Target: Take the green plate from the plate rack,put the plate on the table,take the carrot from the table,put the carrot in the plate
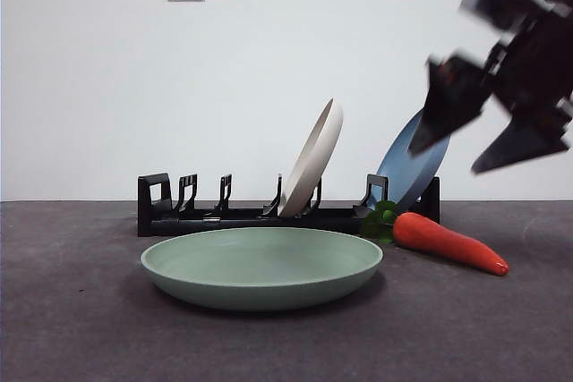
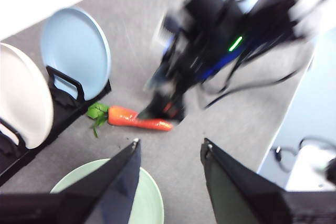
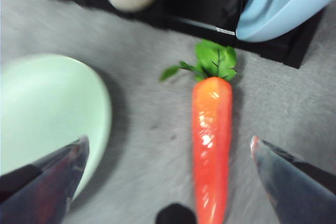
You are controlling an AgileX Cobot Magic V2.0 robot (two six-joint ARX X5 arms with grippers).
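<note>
Right fingers [image 3: 168,148] (spread) above carrot [image 3: 212,140]

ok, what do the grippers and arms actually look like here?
Both grippers have two flat, tapered black jaws. The right gripper sits on a blocky black arm with loose black cables, a green indicator light and a blue part. Only the jaws of the left gripper show.
</note>
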